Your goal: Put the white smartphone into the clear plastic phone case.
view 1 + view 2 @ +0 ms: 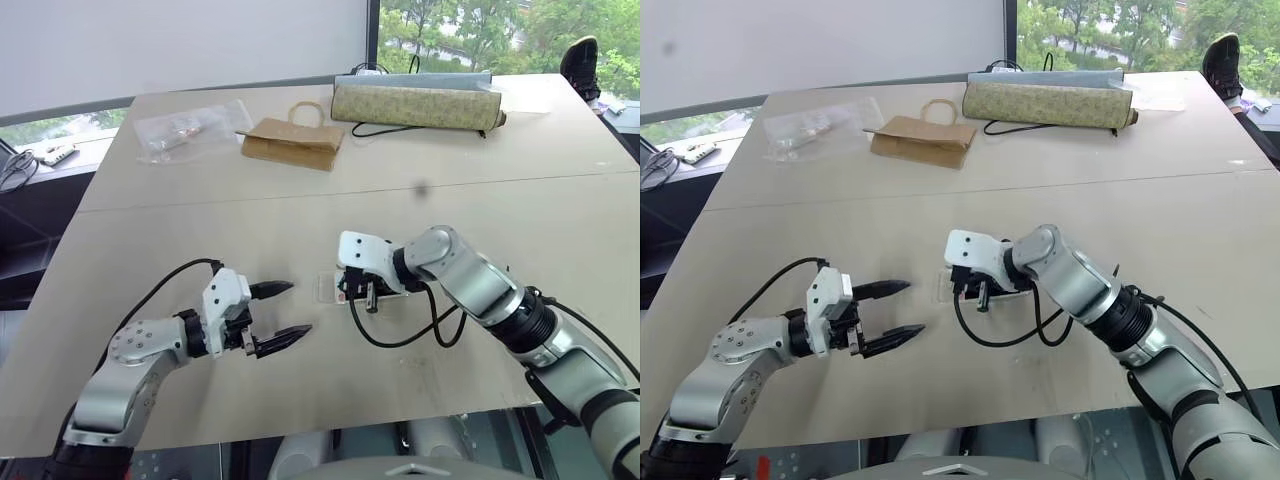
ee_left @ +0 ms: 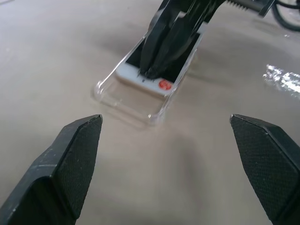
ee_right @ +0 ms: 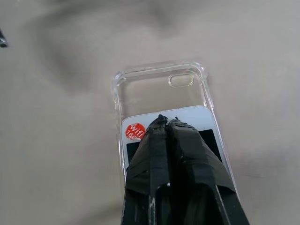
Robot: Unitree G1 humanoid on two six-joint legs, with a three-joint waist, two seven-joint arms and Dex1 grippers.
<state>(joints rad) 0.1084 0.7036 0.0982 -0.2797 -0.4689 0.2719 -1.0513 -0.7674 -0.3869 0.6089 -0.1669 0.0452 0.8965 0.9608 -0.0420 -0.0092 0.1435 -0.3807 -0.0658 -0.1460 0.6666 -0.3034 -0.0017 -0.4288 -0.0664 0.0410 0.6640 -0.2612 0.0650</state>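
We are observing the right gripper (image 3: 168,120) with its two black fingers pressed together, gripping nothing, their joined tips resting on the face of the white smartphone (image 3: 197,123) near its end with a round orange sticker (image 3: 133,131). The phone is lying partway inside the clear plastic phone case (image 3: 157,86), screen up; the end of the case with the camera cutout is standing empty beyond the phone's edge, so the phone is not fully seated. In the head views this pair is sitting at the centre of the frame on the light wooden table (image 1: 150,240), with the right arm reaching in from the lower right. We are noting the left gripper (image 1: 282,315) at the lower left of the frame, its fingers spread wide and holding nothing, pointing toward the case and standing apart from it; the left wrist view is showing both fingertips (image 2: 77,154) flanking the near end of the case. Farther out, along the top of the frame, a crinkly clear bag (image 1: 190,127) is lying at upper left, a brown paper bag (image 1: 292,142) just right of it, and a long patterned roll (image 1: 415,104) at upper centre right.
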